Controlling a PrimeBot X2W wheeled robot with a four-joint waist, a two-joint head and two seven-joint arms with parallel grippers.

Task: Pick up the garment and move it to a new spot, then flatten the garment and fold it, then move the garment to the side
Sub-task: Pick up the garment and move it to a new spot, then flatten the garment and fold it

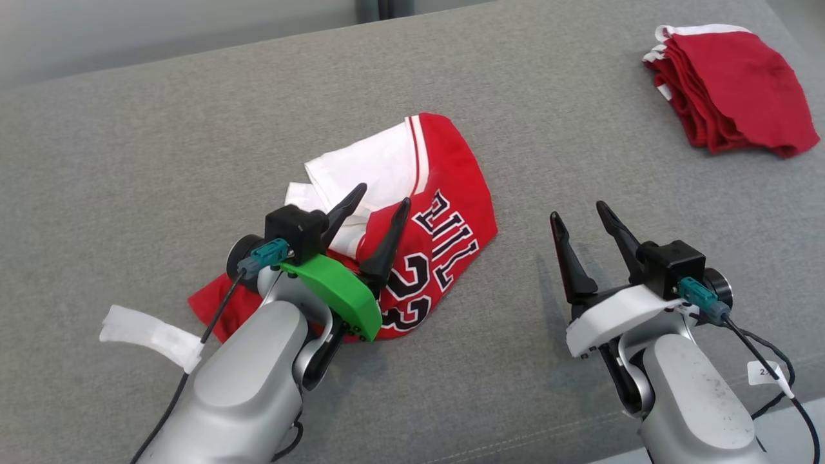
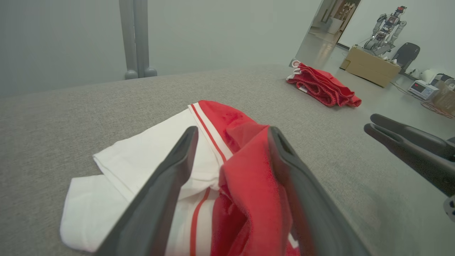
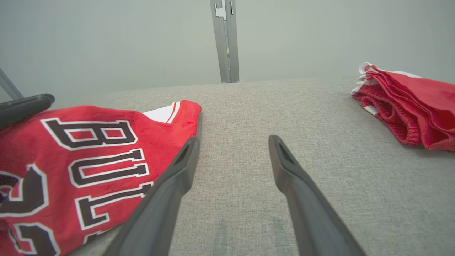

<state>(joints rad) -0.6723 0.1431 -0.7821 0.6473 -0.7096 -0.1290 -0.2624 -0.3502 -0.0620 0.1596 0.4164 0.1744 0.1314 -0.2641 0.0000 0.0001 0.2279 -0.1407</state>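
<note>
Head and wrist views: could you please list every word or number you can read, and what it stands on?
"BULL": black letters on the red jersey; anything further is hidden.
"23": large number beside that word, same jersey.
White tag on the right arm's cable: a "2", the rest too small to read.
Red display on a distant device: too blurred to read.
</note>
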